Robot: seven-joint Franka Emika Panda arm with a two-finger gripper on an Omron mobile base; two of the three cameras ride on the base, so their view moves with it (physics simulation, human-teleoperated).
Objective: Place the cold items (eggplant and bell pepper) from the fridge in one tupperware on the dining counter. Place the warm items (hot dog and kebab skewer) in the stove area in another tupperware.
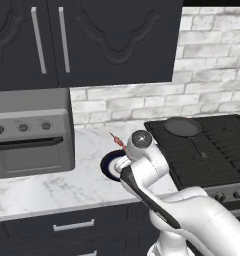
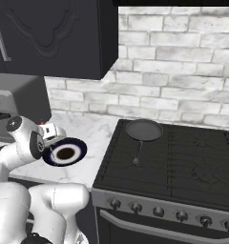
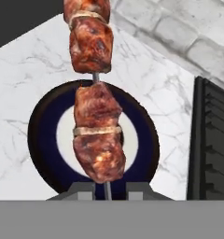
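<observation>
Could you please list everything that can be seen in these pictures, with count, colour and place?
kebab skewer: one, brown meat chunks on a thin stick, held above the plate
plate: one, dark blue rim with white ring and dark centre, on the counter left of the stove
frying pan: one, dark grey, on the stove's rear left burner
stove: one, black, with a row of knobs along its front, right of the counter
toaster oven: one, grey, with three knobs, on the counter at the left
counter: one, white marble, below the cabinets
upper cabinets: dark, with grey handles, above the counter
brick wall: white, behind stove and counter
arm: one, white with dark joints, reaching over the counter
pincer: one, shut on the skewer's stick
</observation>
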